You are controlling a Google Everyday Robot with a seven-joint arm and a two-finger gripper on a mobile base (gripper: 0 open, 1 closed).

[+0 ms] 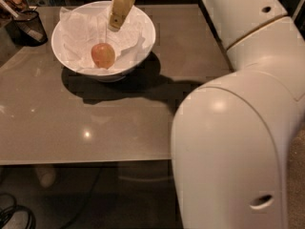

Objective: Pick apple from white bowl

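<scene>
gripper (114, 26) above white bowl (147, 32), apple (103, 55) seemingly open from above, crumpled paper (78, 32) alongside

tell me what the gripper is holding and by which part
Nothing. The gripper hangs over the white bowl; the apple lies free on the paper inside, untouched.

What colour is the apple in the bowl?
The apple is reddish-orange and yellow, camera view; gripper above white bowl.

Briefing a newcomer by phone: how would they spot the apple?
On the brown table, a wide white bowl sits far left, beside a dark cup. The apple lies in it on crumpled paper, under the robot's hand hanging over the bowl: the only round, reddish-yellow thing there.
</scene>
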